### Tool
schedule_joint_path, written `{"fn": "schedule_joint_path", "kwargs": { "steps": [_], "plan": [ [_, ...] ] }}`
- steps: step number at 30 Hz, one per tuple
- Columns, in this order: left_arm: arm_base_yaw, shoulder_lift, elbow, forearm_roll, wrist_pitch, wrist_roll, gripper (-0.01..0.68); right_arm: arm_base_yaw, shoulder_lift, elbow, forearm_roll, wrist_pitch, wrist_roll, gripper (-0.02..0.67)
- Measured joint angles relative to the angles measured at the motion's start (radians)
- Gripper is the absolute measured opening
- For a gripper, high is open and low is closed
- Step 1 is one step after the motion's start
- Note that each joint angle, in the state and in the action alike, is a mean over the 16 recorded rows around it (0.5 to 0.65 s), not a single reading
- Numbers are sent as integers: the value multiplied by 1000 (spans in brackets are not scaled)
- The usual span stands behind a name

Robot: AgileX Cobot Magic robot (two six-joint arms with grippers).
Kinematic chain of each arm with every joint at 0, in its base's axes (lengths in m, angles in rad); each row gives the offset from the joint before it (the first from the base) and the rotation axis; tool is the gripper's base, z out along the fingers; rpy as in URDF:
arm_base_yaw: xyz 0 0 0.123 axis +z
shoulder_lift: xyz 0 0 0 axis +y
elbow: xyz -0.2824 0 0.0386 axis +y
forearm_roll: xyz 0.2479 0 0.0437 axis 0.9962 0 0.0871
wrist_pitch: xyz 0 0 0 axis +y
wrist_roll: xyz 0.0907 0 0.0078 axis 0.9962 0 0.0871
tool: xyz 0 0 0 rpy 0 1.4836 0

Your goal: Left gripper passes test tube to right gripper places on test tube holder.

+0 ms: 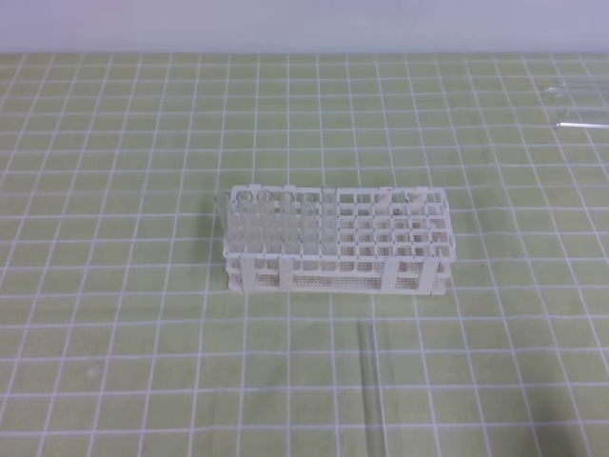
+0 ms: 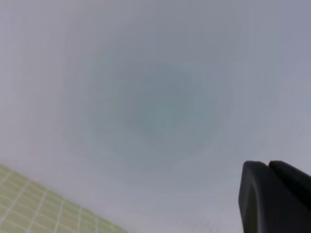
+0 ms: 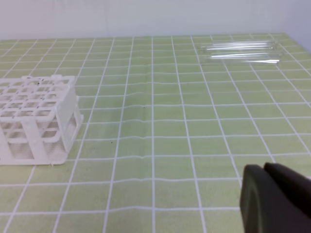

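Standing mid-mat on the green grid cloth (image 1: 114, 286): white rack (image 1: 335, 240), long side toward the high camera, several clear tubes upright in its left-hand holes (image 1: 259, 221), right-hand holes open. Lying flat on the cloth just in front of the rack, apart from it: one test tube (image 1: 370, 381), faint, running from near the rack's front toward the bottom edge of the high view. Lying at the far right corner of the cloth, well apart from the rack: more clear tubes (image 3: 240, 52), side by side.

Not visible in the high view: either arm. Showing only as a dark finger at the lower right of the left wrist view: left gripper (image 2: 274, 199), aimed at a blank grey wall with a corner of cloth below; cannot tell whether spread or closed. Showing likewise as a dark finger low in the right wrist view: right gripper (image 3: 274, 201), above bare cloth, rack off to its left, nothing seen between the jaws, gap not discernible.
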Motion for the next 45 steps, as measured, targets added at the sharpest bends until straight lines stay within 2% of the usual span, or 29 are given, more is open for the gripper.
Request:
{"fn": "schedule_joint_path", "kwargs": {
  "steps": [5,8,16,21,24,29,40,45],
  "plan": [
    [-13,27,-73,17,190,-44,0,0,0,0,0,0,0,-18],
    [-34,77,-150,6,343,-12,0,0,1,0,0,0,0,-18],
    [-112,352,-479,-110,830,308,0,0,1,0,0,0,0,-18],
    [-165,616,-677,-223,1028,544,0,0,1,0,0,0,0,-18],
    [-208,771,-772,-266,1110,627,0,0,1,0,0,0,0,-18],
    [-327,998,-882,-273,1165,655,0,0,1,0,0,0,0,-18],
    [-715,1341,-1041,-195,1142,514,1,0,1,0,0,0,0,-18],
    [-822,1466,-1107,-190,1154,469,1,0,1,0,0,0,0,-18]
  ]
}}
